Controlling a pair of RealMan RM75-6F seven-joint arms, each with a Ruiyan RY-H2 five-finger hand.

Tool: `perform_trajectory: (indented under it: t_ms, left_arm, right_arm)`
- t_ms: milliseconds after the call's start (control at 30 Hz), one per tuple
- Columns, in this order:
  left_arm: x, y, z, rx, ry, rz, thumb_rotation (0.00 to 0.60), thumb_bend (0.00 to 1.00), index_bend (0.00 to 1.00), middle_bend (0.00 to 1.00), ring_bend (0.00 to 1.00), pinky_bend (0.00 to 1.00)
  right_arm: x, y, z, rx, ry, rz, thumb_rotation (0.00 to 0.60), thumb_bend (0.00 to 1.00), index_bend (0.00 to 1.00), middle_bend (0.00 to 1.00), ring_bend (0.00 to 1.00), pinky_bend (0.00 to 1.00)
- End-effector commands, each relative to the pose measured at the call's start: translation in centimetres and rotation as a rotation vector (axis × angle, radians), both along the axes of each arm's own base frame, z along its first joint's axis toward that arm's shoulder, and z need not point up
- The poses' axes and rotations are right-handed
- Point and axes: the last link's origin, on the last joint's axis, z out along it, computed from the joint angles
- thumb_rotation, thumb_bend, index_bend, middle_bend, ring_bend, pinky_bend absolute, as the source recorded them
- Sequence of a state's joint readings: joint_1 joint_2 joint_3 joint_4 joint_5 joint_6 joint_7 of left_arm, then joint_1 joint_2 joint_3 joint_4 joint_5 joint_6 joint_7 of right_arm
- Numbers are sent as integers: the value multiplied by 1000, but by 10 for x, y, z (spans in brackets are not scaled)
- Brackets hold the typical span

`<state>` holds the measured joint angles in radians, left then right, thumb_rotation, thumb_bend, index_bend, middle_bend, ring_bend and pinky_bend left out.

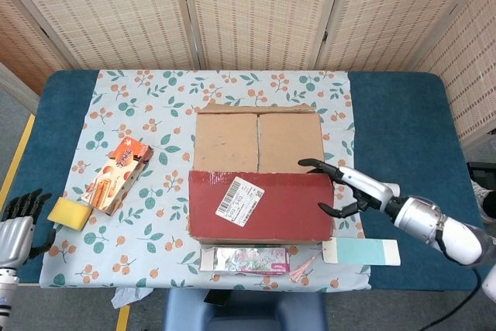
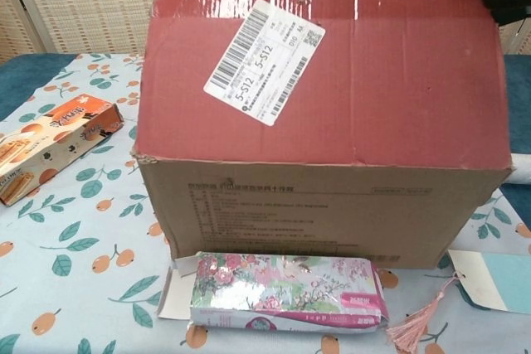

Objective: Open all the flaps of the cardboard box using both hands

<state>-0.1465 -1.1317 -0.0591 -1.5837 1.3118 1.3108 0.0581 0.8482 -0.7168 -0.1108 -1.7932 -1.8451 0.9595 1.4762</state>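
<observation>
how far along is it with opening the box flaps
Nothing is fully open yet. In hand: the right hand has its fingers at the far edge of the red flap, which stands raised toward the camera in the chest view. Left to do: the two brown flaps lie closed on the cardboard box, and the left hand waits at the table's edge.
</observation>
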Motion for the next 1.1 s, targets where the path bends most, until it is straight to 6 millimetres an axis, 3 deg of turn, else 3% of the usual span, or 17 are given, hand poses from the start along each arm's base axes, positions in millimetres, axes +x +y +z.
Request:
perform_trajectory:
  t_ms: [33,333,500,667,900,1100]
  left_arm:
    - [2,-2,2,10,-12,-5,600,493,135,91,5,0]
    - [7,-7,6,18,-20,-37,600,493,135,91,5,0]
    - [11,-12,9,31,-26,-61,600,493,135,91,6,0]
    - [16,-16,8,34,-17,-82,600,493,136,91,5,0]
    - [18,-19,8,40,-14,-90,600,493,136,91,6,0]
    - [17,-17,8,39,-17,-84,600,493,136,91,6,0]
  right_arm:
    - [5,27,14,-38,-4,46,600,511,67,54,125,230]
    - [8,98,26,-113,-12,109,600,511,9,44,126,230]
    - [-3,135,24,-127,-3,114,600,511,0,42,126,230]
    - [-16,158,25,-136,16,116,600,511,0,35,124,230]
    - [-25,166,31,-180,7,112,600,512,0,29,121,230]
    - [-17,148,25,-269,84,163,600,511,0,29,115,230]
